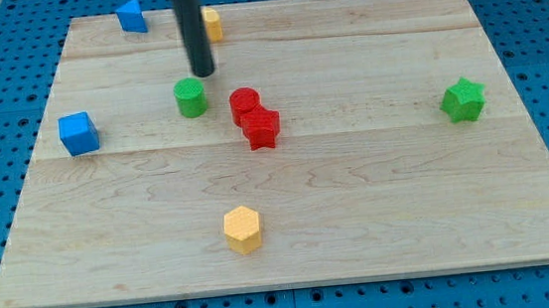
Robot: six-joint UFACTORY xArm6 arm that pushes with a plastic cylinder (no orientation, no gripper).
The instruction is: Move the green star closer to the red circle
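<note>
Wooden board (pixel 379 205): two green, two red, two blue, two yellow blocks.

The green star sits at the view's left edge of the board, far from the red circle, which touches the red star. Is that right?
Not quite. In the camera view the green star sits near the view's right edge, not the left. The rest holds: it is far from the red circle, which touches the red star.
</note>
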